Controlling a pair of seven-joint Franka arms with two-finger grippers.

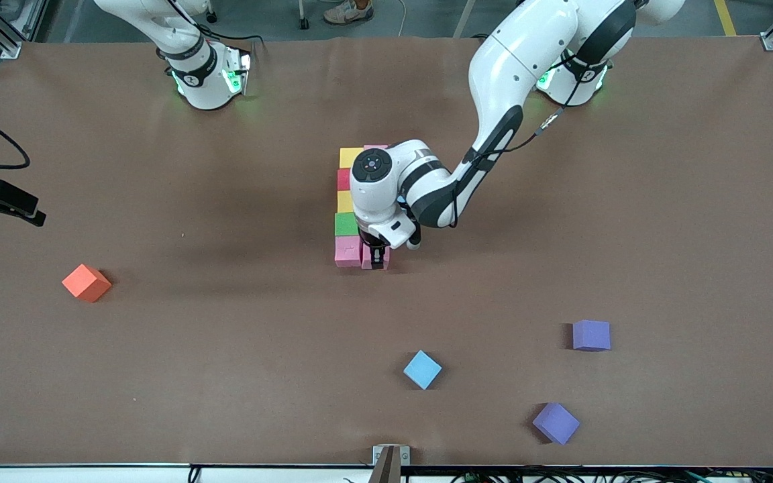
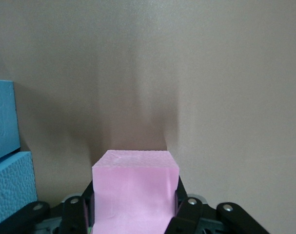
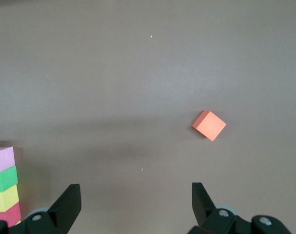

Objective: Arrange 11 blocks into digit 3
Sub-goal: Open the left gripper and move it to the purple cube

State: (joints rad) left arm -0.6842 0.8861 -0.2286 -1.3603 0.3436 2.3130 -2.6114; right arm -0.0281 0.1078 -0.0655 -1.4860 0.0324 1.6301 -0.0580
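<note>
Pink foam sits between the left gripper's (image 1: 376, 257) fingers at the near end of the column (image 1: 346, 201) of yellow, red, yellow, green and pink cubes; this pink block (image 1: 382, 257) touches the corner pink cube, so the near bar appears to be in hand. Loose light blue (image 1: 422, 369) and purple (image 1: 591, 335) blocks lie nearer the camera.

The left wrist view shows the fingers flanking the block closely; whether they grip I cannot tell. Next, I judge, comes release and a straight lift.

In the right wrist view, the right gripper (image 3: 136, 207) waits wide open, empty, over bare table near the orange cube (image 3: 209, 125). No writing is legible.
</note>
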